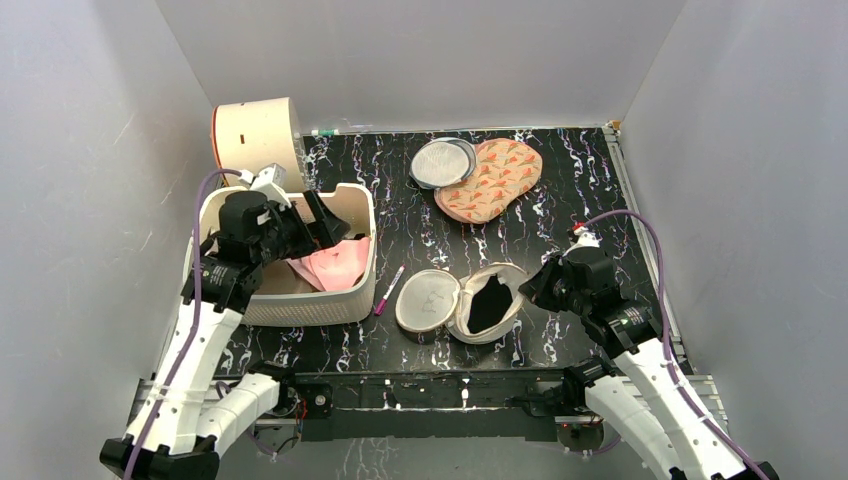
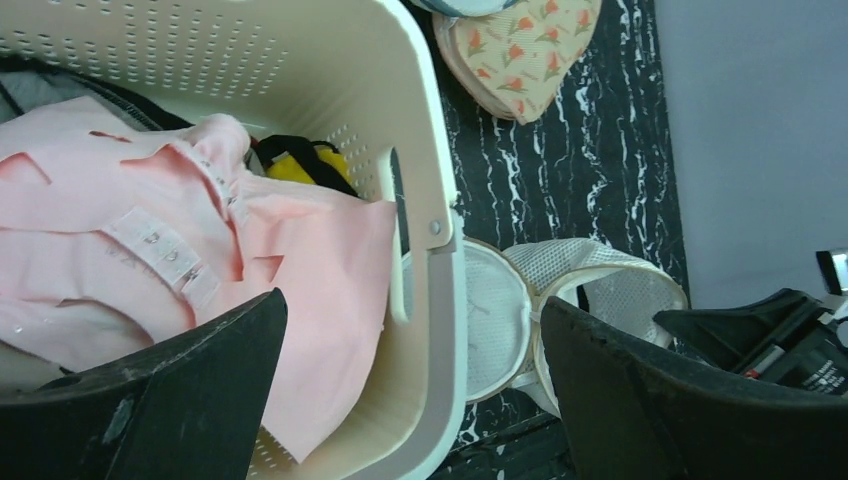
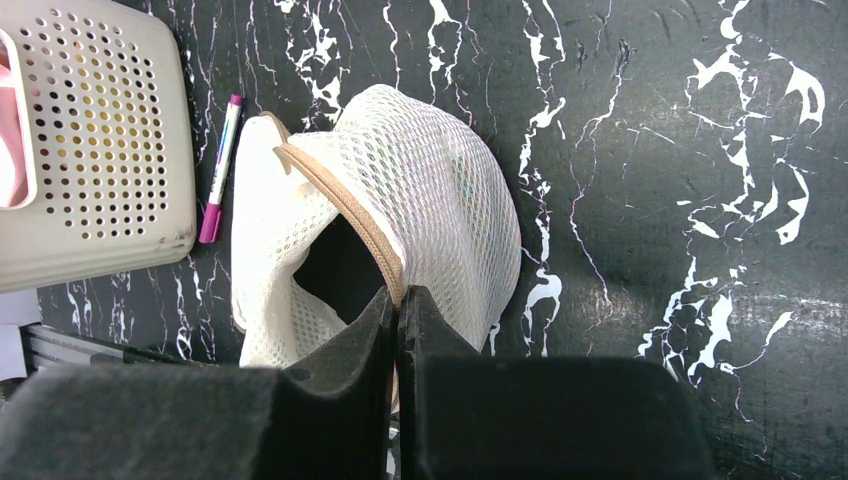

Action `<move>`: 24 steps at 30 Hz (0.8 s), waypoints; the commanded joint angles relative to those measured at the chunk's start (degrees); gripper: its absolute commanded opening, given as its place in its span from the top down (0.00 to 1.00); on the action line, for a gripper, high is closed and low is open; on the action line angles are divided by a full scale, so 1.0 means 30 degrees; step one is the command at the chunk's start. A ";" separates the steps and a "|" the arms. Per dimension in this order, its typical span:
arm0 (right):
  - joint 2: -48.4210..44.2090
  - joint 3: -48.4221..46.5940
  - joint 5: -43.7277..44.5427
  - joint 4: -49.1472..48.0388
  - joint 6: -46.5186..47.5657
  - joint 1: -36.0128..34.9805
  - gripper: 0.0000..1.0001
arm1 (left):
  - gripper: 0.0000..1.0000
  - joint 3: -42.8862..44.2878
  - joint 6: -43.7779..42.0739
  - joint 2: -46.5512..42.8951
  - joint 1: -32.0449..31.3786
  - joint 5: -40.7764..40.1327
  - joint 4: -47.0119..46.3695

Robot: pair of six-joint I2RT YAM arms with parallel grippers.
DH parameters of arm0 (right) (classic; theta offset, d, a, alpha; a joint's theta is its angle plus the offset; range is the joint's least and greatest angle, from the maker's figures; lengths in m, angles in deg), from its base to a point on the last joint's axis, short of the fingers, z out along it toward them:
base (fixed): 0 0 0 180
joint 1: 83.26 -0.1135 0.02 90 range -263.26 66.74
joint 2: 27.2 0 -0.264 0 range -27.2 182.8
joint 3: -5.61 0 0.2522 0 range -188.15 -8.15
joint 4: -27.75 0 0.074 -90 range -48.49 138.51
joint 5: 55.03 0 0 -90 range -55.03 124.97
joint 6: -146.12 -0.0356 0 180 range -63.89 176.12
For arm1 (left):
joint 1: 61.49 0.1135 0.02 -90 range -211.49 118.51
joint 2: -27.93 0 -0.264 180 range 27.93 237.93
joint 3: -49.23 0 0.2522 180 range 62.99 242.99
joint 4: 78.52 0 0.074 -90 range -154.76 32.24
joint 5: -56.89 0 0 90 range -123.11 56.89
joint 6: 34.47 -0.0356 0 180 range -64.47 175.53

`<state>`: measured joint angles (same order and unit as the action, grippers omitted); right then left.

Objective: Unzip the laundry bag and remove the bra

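- Right gripper [image 3: 398, 300]: jaws pressed together, pinching the tan rim band of the laundry bag [image 3: 440, 200] right at its open mouth.
- That beige mesh bag lies unzipped on the black marbled table [image 1: 620, 200], its two round halves spread side by side with a dark hollow showing in the half nearer the right gripper.
- Left gripper [image 2: 410, 300]: fingers spread wide with nothing between them, hanging over the white perforated basket [image 2: 430, 150].
- The bra [image 2: 150, 250] is out of the bag, a pink heap inside the basket with its hook strip showing, just below the left gripper's fingers. Contact? Cannot tell.
- Basket and bag sit near each other, and a purple pen [image 1: 388, 290] lies on the table between them.
- Well apart at the far side, a grey pouch [image 1: 443, 162] overlaps an orange-patterned pouch [image 1: 492, 178].
- Behind the basket lies a round beige cylinder [image 1: 258, 135].
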<state>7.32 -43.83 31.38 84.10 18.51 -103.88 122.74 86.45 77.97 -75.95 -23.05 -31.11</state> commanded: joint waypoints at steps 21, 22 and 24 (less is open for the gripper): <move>-0.0882 0.0591 -0.0607 -0.0304 -0.0718 -0.0097 1.00 | 0.32 0.1962 0.0911 0.5914 -1.4518 -1.2277 -0.2200; -0.0631 0.0654 -0.0645 -0.0308 -0.0657 -0.0087 1.00 | 0.25 0.2922 0.0415 0.6077 -1.4517 -1.2485 -0.1211; -0.0374 0.0744 -0.0767 -0.0380 -0.0634 -0.0071 1.00 | 0.20 0.3449 0.0076 0.6560 -1.4516 -1.1910 -0.0916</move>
<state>5.44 -41.01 29.04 85.00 16.59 -103.88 126.52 91.71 98.67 -119.66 -50.61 -43.24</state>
